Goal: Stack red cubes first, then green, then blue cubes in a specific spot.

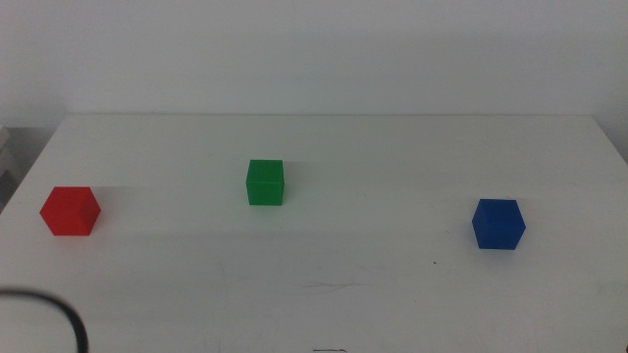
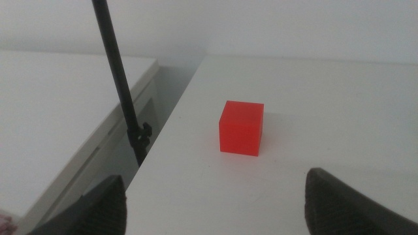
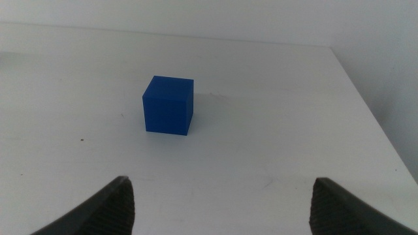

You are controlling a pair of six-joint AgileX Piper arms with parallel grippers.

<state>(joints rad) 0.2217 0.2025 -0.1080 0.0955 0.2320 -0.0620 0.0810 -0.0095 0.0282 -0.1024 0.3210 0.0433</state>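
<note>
A: Start with the middle view. What lies on the table (image 1: 324,294)?

B: Three cubes in a loose row on the white top, all well apart. The red cube (image 1: 71,211) sits far to the left, close to that edge. The green cube (image 1: 265,182) is left of centre and a bit further back. The blue cube (image 1: 498,224) is out on the right. Nothing is stacked; each rests flat on its own. A dark cable (image 1: 49,306) curls in at the bottom left corner. Neither arm shows here.

A: And the left wrist view?

B: The left gripper (image 2: 215,209) hangs back from the red cube (image 2: 241,127), jaws spread wide, nothing between them. The cube stands upright near the table's side edge, untouched. Beyond that edge a thin black pole (image 2: 121,85) rises in front of a pale cabinet (image 2: 59,98).

A: The right wrist view?

B: Same picture mirrored. The right gripper (image 3: 219,209) has its jaws wide apart and empty, well short of the blue cube (image 3: 168,105). That cube sits flat on bare white tabletop, clear of the table's edges
</note>
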